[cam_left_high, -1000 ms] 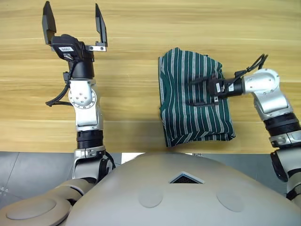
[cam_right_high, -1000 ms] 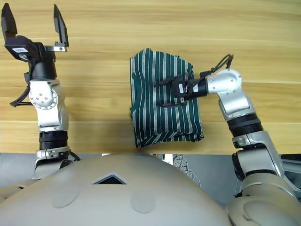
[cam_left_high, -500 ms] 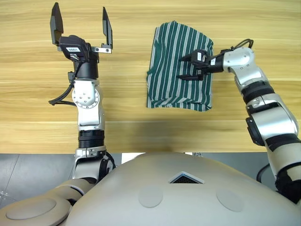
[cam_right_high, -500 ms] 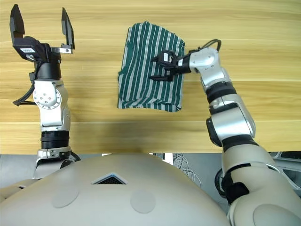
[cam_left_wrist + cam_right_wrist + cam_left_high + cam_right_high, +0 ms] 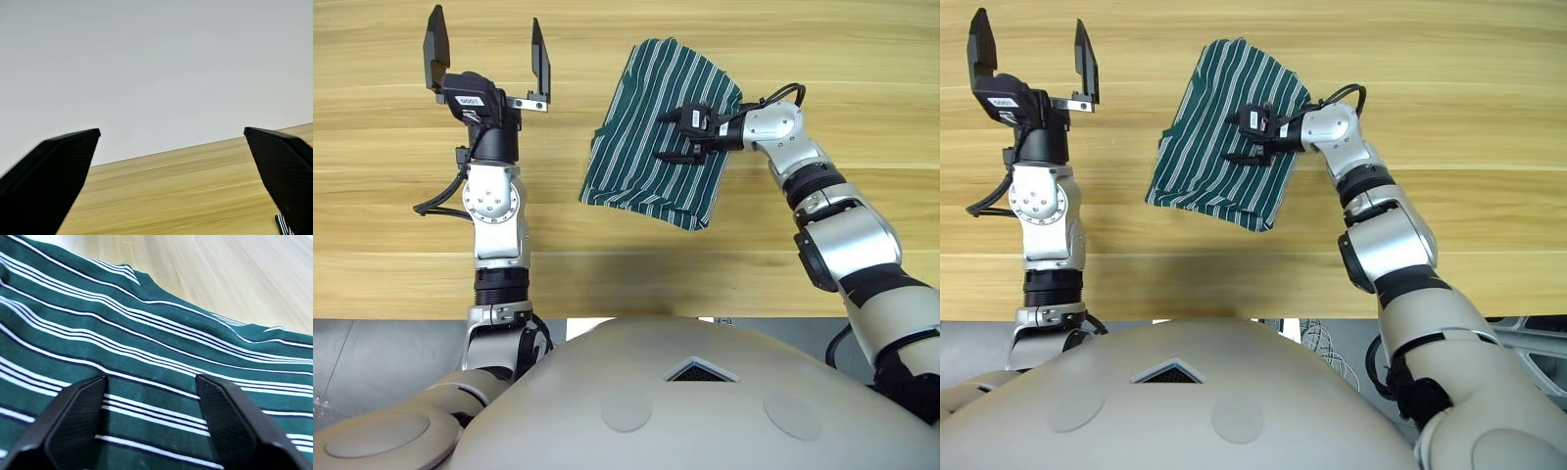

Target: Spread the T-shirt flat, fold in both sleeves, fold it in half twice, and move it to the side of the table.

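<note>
Okay, folded T-shirt lies skewed mid-table. Right gripper has its fingers spread, pressing on top of it. Left gripper is wide, holding nothing. Risk: uneven pressure while sliding bunches the folds.

**Passage between shirt and left arm**

A strip of bare table is seen between the folded T-shirt and the left gripper. The shirt's top is taken up by the right gripper, fingers spread on the cloth.
</note>
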Controlling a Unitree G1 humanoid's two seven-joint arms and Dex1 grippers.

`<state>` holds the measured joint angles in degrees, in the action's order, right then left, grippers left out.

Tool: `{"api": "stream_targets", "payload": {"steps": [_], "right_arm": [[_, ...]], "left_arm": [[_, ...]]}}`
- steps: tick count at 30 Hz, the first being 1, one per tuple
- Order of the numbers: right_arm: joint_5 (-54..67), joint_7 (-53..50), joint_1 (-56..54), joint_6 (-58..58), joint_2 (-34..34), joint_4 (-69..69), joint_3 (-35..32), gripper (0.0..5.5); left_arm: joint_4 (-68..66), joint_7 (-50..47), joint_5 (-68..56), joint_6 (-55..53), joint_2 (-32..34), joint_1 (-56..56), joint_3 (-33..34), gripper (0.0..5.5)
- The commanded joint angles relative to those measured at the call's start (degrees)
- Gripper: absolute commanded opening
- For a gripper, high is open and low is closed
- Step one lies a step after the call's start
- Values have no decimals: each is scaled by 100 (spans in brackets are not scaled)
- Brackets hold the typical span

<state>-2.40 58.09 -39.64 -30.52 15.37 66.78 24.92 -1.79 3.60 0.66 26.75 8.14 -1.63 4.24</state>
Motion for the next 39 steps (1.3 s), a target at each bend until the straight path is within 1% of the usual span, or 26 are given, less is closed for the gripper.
{"api": "stream_targets", "payload": {"steps": [1, 5, 10, 12, 15, 17, 19, 21, 22, 24, 26, 28, 29, 32, 35, 39], "right_arm": [[-806, 667, 974, 173, 403, 455, 510, 341], [-715, 939, 857, 48, 619, 439, 407, 341], [-634, 948, 632, -40, 803, 421, 254, 341], [-472, 980, 519, -100, 829, 352, 92, 341], [393, 1668, 408, -94, 816, -116, -577, 341], [1196, 2408, 521, 191, 903, -730, -1118, 341], [1755, 2959, 1025, 266, 1283, -1582, -1499, 341], [1767, 3082, 1653, -8, 1764, -2177, -1668, 341], [1623, 3066, 1996, -162, 2091, -2356, -1707, 361], [1561, 3029, 2511, -300, 2617, -2660, -1889, 399], [1737, 2966, 2778, -327, 2924, -2875, -2199, 422], [1750, 2972, 2987, -403, 3139, -2969, -2345, 427], [1634, 2930, 3061, -467, 3194, -2990, -2325, 427], [1227, 2667, 3082, -657, 3149, -3125, -2108, 427], [933, 2402, 3100, -772, 3030, -3282, -1929, 427], [588, 2099, 3115, -888, 2864, -3405, -1604, 427]], "left_arm": [[-67, 93, -29, 2, 78, -69, 13, 539], [-315, 143, -39, 77, 77, -182, -9, 539], [-363, 263, -37, 88, 118, -238, -56, 539], [-360, 316, -16, 80, 145, -228, -67, 539], [-350, 570, 116, 46, 373, -207, -186, 539], [-357, 1189, 100, 170, 809, -113, -394, 539], [-542, 2315, 34, 487, 1728, 99, -645, 539], [-585, 3360, -326, 624, 2646, 432, -608, 539], [-489, 3910, -557, 555, 3170, 704, -519, 540], [-135, 4690, -911, 344, 3986, 1295, -314, 540], [277, 4975, -1014, 166, 4340, 1568, -217, 540], [575, 5116, -846, 29, 4447, 1624, -386, 540], [647, 5168, -727, -28, 4393, 1576, -550, 540], [713, 5116, -144, -51, 4002, 1305, -1199, 540], [419, 4936, 443, 200, 3693, 1013, -1629, 540], [-128, 4657, 997, 598, 3397, 769, -2017, 540]]}}
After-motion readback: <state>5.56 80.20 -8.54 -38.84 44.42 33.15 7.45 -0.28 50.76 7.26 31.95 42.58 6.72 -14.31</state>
